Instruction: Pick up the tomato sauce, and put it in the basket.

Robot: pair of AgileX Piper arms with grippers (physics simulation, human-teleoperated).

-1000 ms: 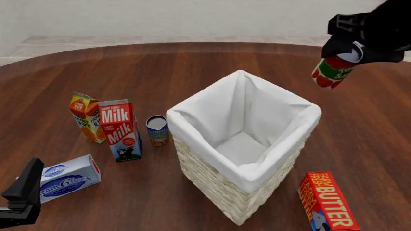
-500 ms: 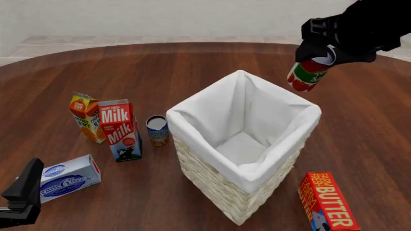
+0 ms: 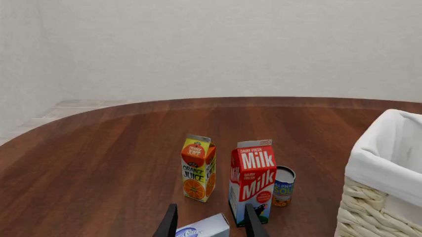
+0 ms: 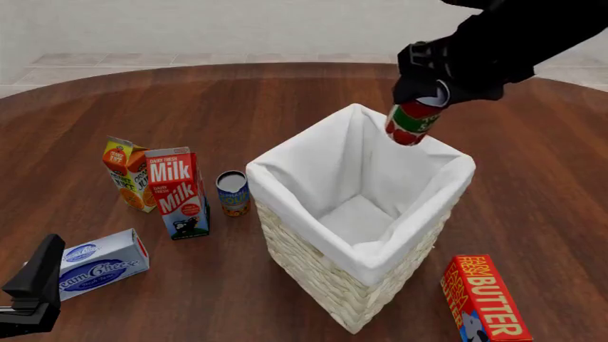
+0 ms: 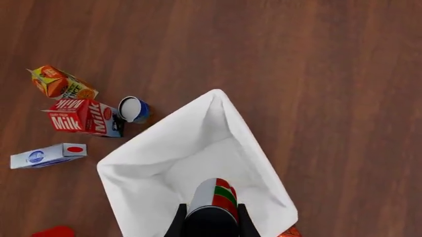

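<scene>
The right tool [image 4: 425, 91] is clamped on the tomato sauce [image 4: 411, 120], holding the can in the air, tilted, above the far corner of the basket [image 4: 354, 288]. The can is not resting on anything; its lower end hangs just over the white cloth rim. Seen from the right wrist, the can [image 5: 216, 197] sits between the two fingers of the right tool [image 5: 209, 218], with the open mouth of the basket [image 5: 138, 185] directly beneath it.

The basket stands upright near the middle of the desk [image 4: 238, 107]. To its left, just beside its wall, stands a blue-and-orange can [image 4: 233, 193]. Further left are a milk carton [image 4: 178, 193] and an orange juice carton [image 4: 127, 173], both upright and close together. A cream cheese box [image 4: 100, 263] lies flat nearer the front edge, and a butter box [image 4: 485, 298] lies to the right of the basket.

The left tool [image 4: 30, 293] rests low at the front left, beside the cream cheese box. In the left wrist view its fingers [image 3: 167, 223] stand apart with nothing between them.
</scene>
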